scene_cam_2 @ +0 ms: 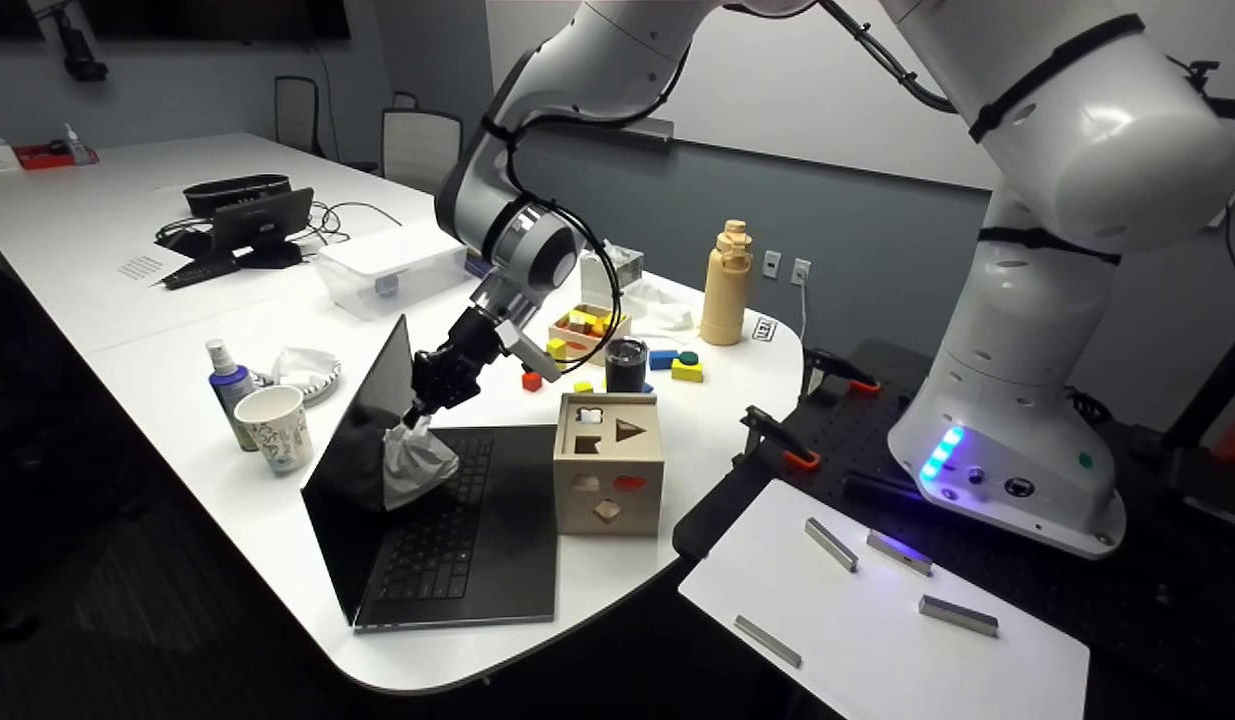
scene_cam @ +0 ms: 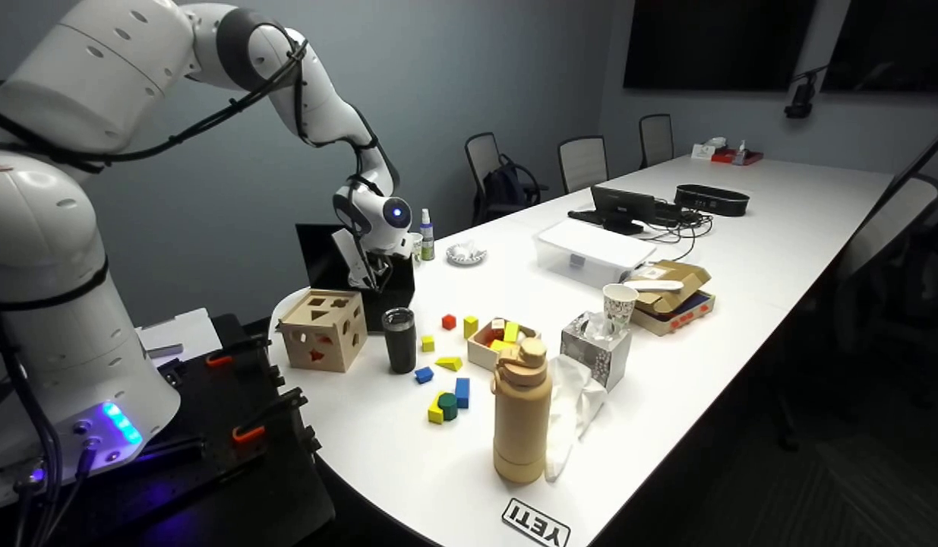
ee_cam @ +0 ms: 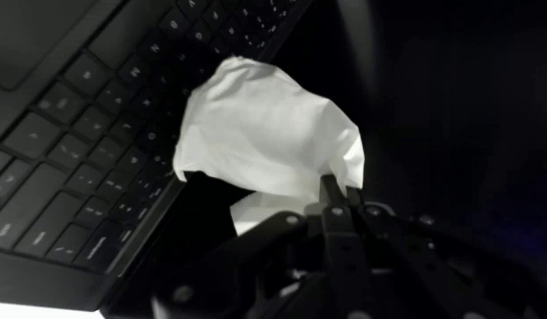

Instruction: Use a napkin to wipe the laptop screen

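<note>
The end effector [ee_cam: 343, 187] pinches an edge of the napkin [ee_cam: 264, 130], held right by the laptop screen [scene_cam_2: 349, 492], contact unclear, where pushing too hard could tip the screen back or let the barely covered fingertips [ee_cam: 331, 190] scrape it

- You can read "YETI" in capitals on a black-bordered label [scene_cam_2: 764, 329] flat on the white table [scene_cam_2: 147, 320], near the tan bottle [scene_cam_2: 727, 290]; both exterior views show it to you.
- In an exterior view, that label [scene_cam: 536, 523] faces you upside down.
- In the wrist view, you find pale characters on the keys [ee_cam: 135, 72] of the laptop [ee_cam: 102, 150]; you can make out N and M, both slanted.
- Markings on the longer keys are too blurred for you to read.
- In an exterior view, a paper sheet [scene_cam_2: 149, 266] carries rows of print too small for you to read.
</note>
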`<state>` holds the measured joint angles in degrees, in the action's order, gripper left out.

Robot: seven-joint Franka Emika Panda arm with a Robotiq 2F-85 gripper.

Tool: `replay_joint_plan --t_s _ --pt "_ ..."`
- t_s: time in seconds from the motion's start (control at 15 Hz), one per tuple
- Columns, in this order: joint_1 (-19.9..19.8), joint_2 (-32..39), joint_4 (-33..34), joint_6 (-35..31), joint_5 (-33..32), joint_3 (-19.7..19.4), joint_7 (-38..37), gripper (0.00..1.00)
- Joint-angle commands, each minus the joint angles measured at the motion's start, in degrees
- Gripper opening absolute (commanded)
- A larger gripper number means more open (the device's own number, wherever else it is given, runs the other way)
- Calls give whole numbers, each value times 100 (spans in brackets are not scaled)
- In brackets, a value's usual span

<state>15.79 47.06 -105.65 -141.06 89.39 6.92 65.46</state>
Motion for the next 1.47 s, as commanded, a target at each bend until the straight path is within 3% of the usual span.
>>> replay_joint_plan --t_s 0.0,0.73,1.4 --pt "-43 85 274 432 -397 168 -60 0" --pt "-63 134 422 2422 -1408 698 280 0" --pt "84 700 840 2217 -1386 592 -132 0"
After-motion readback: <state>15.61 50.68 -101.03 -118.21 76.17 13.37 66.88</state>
